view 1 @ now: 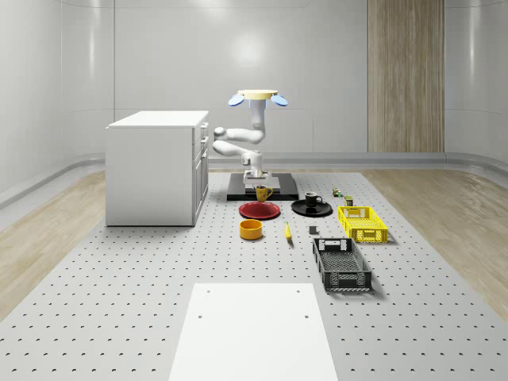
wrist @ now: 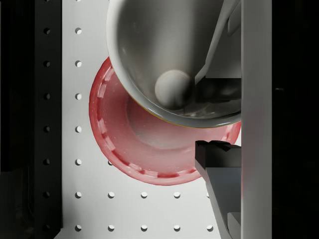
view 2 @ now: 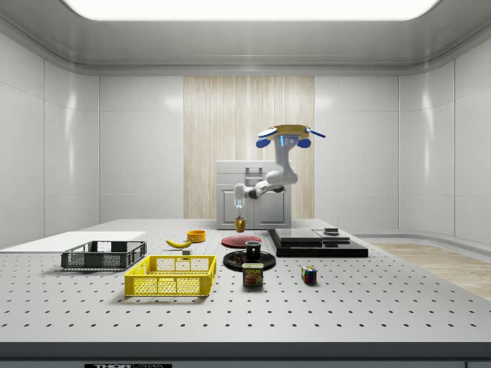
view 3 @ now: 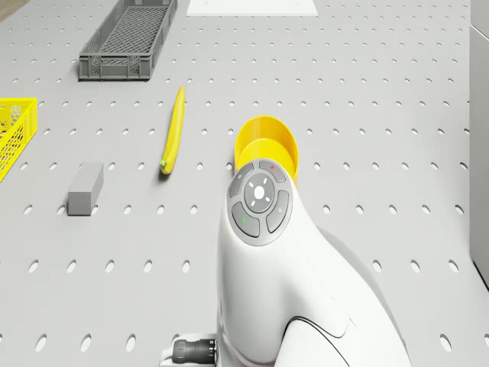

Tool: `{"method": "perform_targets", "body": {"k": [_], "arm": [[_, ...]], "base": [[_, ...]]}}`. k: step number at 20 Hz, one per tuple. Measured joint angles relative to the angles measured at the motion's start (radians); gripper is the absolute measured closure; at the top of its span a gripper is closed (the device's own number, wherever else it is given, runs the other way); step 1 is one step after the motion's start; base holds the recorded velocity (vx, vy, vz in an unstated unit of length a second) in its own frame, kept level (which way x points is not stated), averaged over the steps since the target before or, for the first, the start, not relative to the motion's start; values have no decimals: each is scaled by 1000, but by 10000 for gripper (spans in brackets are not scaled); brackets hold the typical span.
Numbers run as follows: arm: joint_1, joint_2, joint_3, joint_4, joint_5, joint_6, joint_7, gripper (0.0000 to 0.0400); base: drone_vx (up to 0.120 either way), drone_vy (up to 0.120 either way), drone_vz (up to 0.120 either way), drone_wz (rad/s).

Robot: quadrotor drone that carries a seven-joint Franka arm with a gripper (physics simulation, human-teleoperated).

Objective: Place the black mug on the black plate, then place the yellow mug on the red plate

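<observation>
In the whole-scene view we see the drone point(view 1: 259, 97) hovering behind the plates, its arm bent down so that the hand point(view 1: 258, 181) grips the yellow mug point(view 1: 263, 192), held clear of the worktop point(view 1: 119, 270). The red plate point(view 1: 259, 210) lies just below and in front of the hand. The black mug point(view 1: 312, 199) stands on the black plate point(view 1: 311, 209), off to the hand's side.

From the side view, the yellow mug point(view 2: 240, 224) hangs in the hand point(view 2: 239, 208) above the red plate point(view 2: 241, 241).

In the wrist view, one finger point(wrist: 219, 164) is clamped on the mug's rim point(wrist: 169, 64), the red plate point(wrist: 149, 149) beneath it.
</observation>
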Motion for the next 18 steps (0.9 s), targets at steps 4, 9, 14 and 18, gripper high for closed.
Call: {"method": "perform_targets", "body": {"k": [4,9,14,18], "arm": [[-3,9,-35,17,-33,13,-6,290],[-11,23,-78,40,-75,27,-11,290],[6,30,-102,57,-96,39,-37,290],[15,36,-111,64,-106,41,-50,137]], "base": [[0,0,0,0],[0,0,0,0],[0,0,0,0],[0,0,0,0]]}}
